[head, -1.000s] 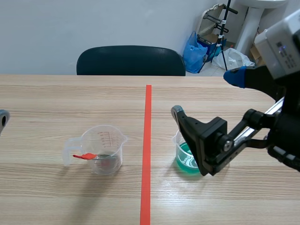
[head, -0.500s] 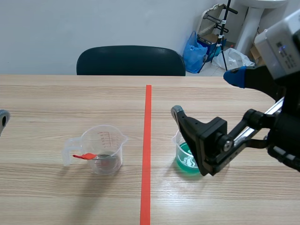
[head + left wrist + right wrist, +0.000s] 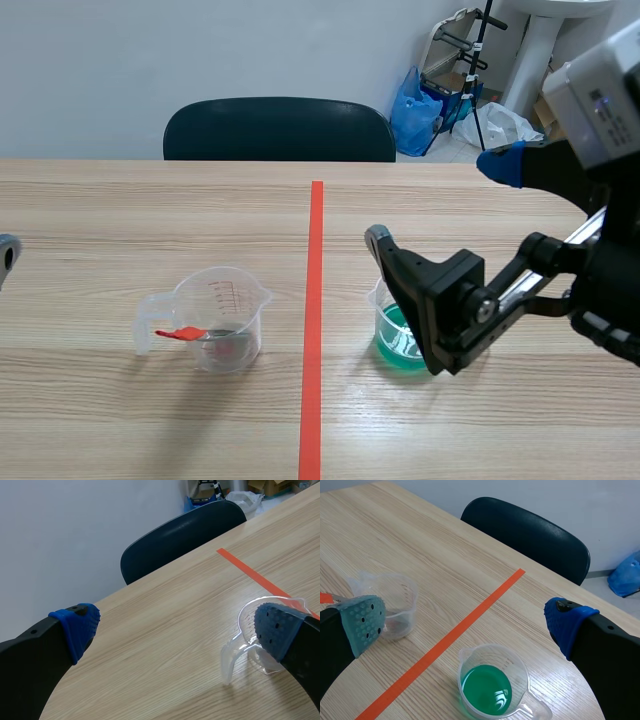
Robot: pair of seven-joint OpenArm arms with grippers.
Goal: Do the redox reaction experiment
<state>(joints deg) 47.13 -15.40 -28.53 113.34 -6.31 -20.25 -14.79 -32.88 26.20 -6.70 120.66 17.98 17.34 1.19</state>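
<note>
A clear measuring cup (image 3: 222,318) stands left of the red tape line, with a small red piece (image 3: 182,333) lying at its rim by the handle. A clear beaker of green liquid (image 3: 398,338) stands right of the line. My right gripper (image 3: 440,200) hovers open above the green beaker. In the right wrist view, the green beaker (image 3: 492,685) sits below and between the spread fingers of that gripper (image 3: 465,622), and the clear cup (image 3: 395,605) is beside the grey-green pad. My left gripper (image 3: 177,627) is open at the table's left edge, with the clear cup (image 3: 247,635) partly hidden behind one finger.
A dark chair (image 3: 280,130) stands behind the table's far edge. Blue bags and a stand (image 3: 440,100) sit on the floor at the back right. The orange-red tape line (image 3: 314,320) runs down the table's middle.
</note>
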